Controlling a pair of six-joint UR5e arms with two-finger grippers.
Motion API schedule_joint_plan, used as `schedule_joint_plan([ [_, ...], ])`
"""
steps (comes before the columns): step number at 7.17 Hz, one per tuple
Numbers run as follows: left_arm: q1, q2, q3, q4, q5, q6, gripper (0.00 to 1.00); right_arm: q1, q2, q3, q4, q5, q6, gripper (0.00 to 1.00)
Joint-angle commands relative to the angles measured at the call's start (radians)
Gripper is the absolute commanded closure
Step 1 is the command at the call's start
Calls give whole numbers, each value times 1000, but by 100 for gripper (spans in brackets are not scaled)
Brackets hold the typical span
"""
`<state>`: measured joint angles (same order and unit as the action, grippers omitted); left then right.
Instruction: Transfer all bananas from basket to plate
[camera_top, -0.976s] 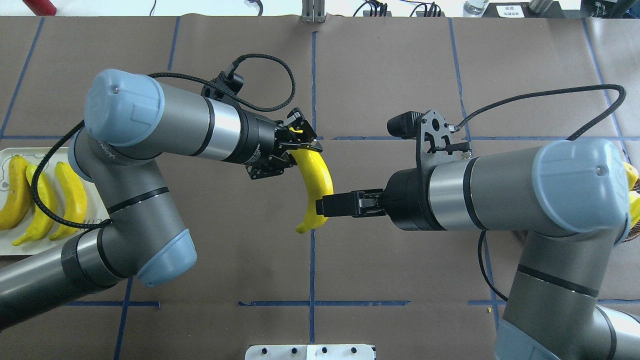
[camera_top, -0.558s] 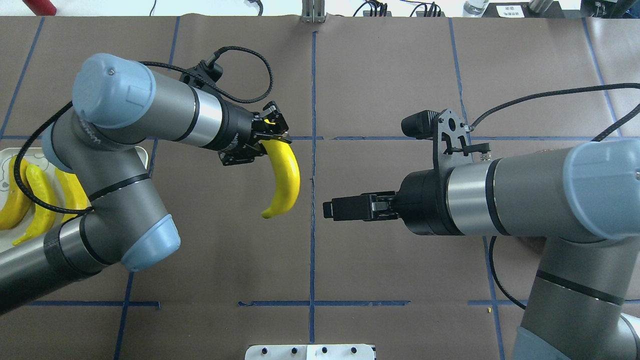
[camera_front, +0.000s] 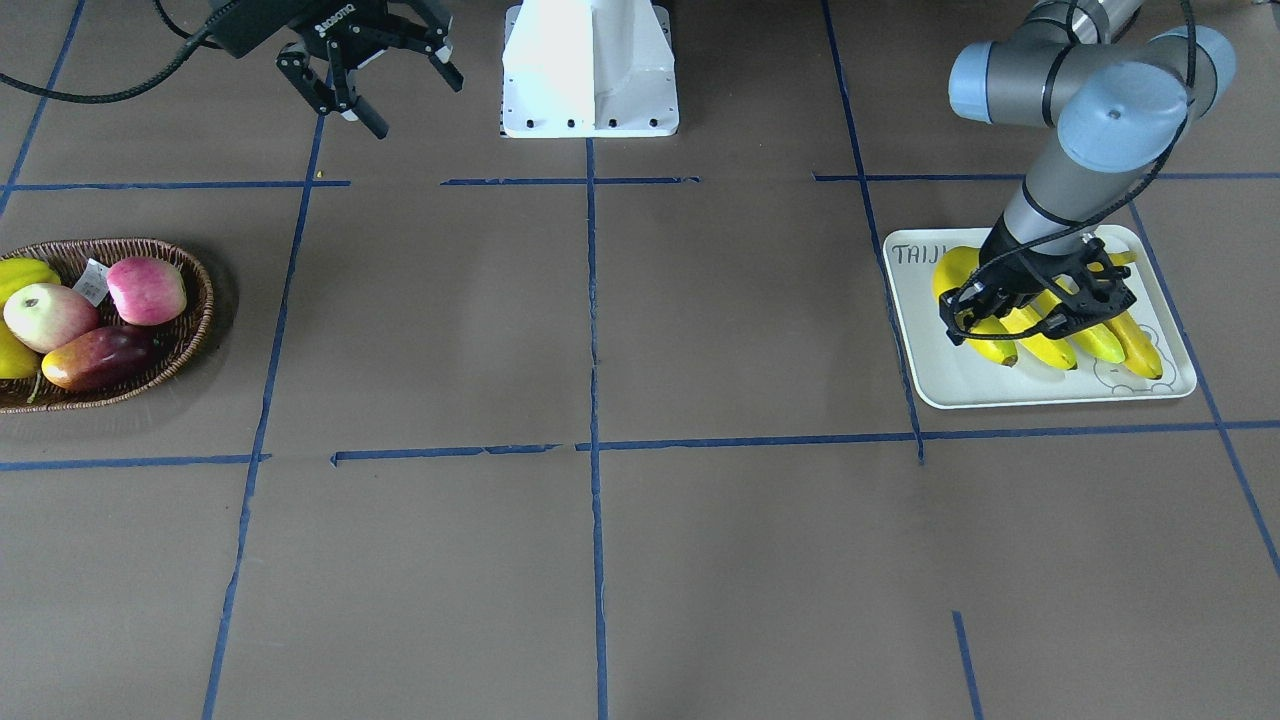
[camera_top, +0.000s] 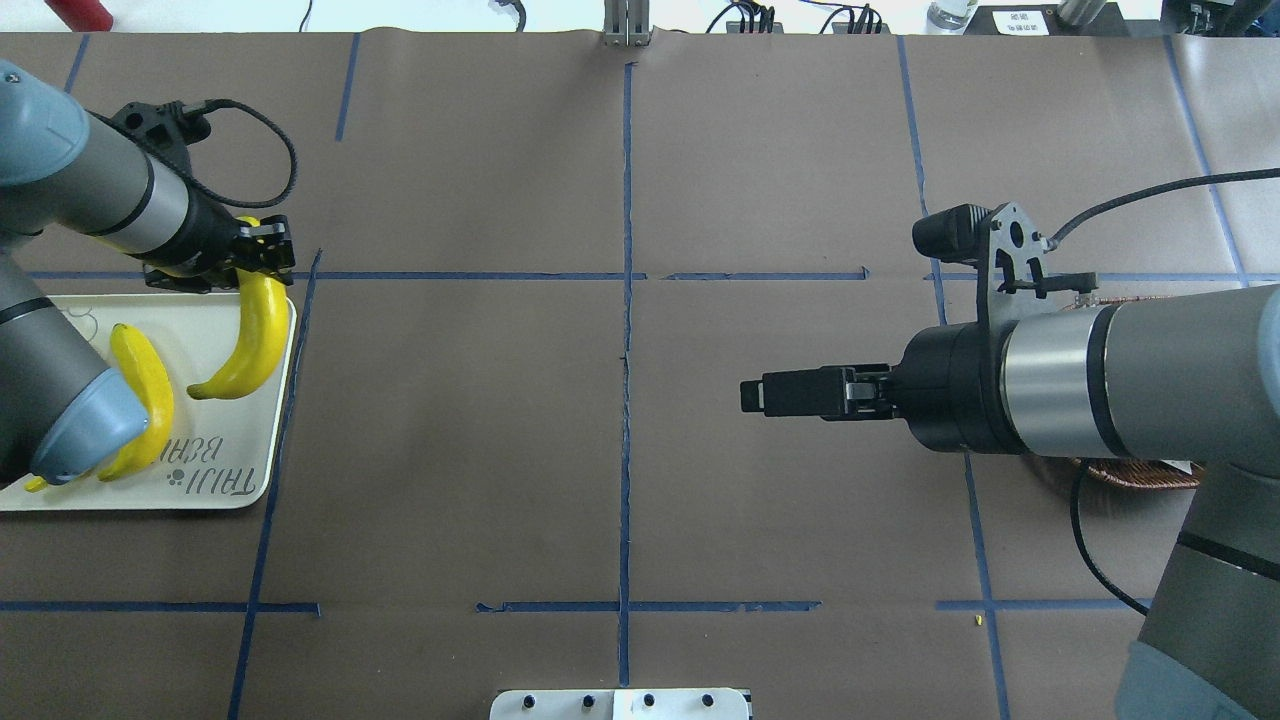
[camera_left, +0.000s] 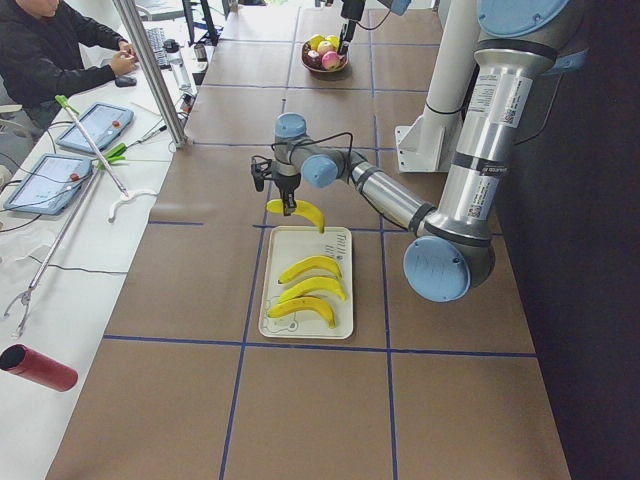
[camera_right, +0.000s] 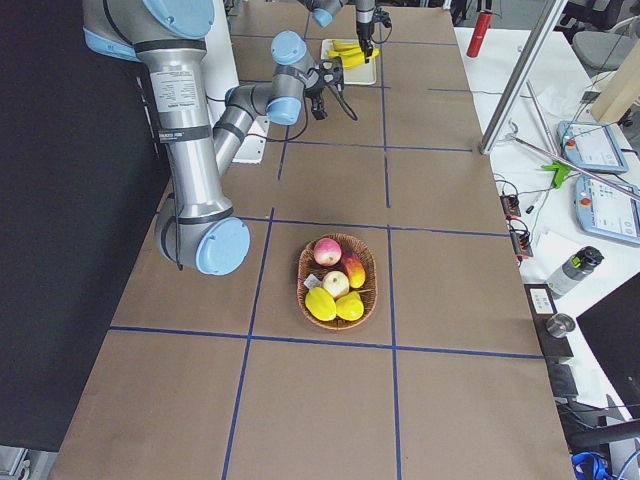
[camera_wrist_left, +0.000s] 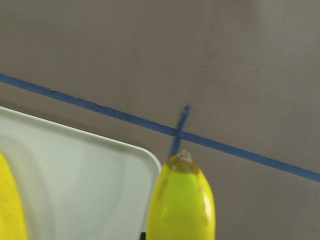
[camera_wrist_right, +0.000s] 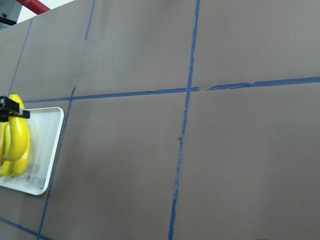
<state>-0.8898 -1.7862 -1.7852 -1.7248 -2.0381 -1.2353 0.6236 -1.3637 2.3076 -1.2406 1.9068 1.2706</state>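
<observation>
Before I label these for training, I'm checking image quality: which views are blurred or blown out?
Left wrist view: the long curved bright-yellow banana is soft, out of focus. Front-facing view: the white metal base is blown out by glare. Overhead view: sharp.

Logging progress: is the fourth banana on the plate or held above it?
Held: the left gripper grips the banana, and the side view shows it hanging above the plate.

Overhead, the left arm hid part of the plate and its bananas; the right arm covered most of the basket. The left wrist view's bottom edge cut off the held banana.
</observation>
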Motion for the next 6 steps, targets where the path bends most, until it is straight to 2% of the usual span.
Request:
schedule_joint_plan([
  [1,44,-2,93,-16,-4,-167,100,106,0,-4,-188,72,-147,0],
  [2,64,-4,95,-18,-4,-223,100,137,3,-7,-257,77,-236,0],
  [3,78,-2,93,-18,-2,-263,99,160,2,-10,-270,78,-273,0],
  [4,81,7,92,-24,2,-254,1,186,2,-10,-287,101,-275,0],
  [6,74,40,84,-122,1,-192,0,281,2,-31,-336,196,-283,0],
])
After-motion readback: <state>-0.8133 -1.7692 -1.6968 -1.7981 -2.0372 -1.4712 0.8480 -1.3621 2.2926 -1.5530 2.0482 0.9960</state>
